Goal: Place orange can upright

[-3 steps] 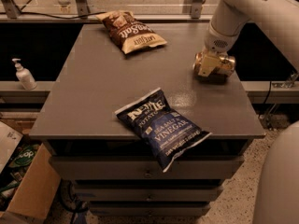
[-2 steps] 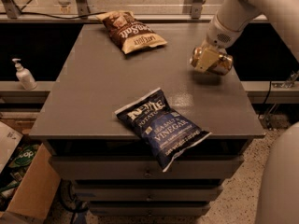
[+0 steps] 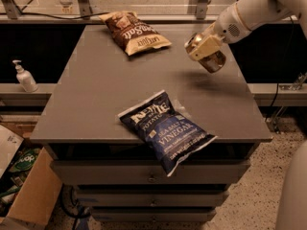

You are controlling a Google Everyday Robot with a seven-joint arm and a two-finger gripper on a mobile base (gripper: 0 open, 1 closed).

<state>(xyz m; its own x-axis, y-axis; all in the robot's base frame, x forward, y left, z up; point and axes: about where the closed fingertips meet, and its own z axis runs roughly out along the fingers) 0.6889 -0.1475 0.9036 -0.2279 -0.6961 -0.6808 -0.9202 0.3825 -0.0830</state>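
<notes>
Gripper [image 3: 205, 46] hangs over the far right of the grey counter [image 3: 96, 90], fingers clamped on the small orange-copper metal can [image 3: 214, 61], which I see tilted and clear of the surface, so I judge lowering it upright and letting go remain.

Cream jaws round orange can [image 3: 214, 62] over grey table [image 3: 96, 95]; navy/wht bag [image 3: 168, 131]; brown bag [image 3: 134, 32]

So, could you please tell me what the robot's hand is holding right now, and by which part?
The hand holds the orange can across the middle of its body; the can hangs tilted above the table's rear right.
</notes>
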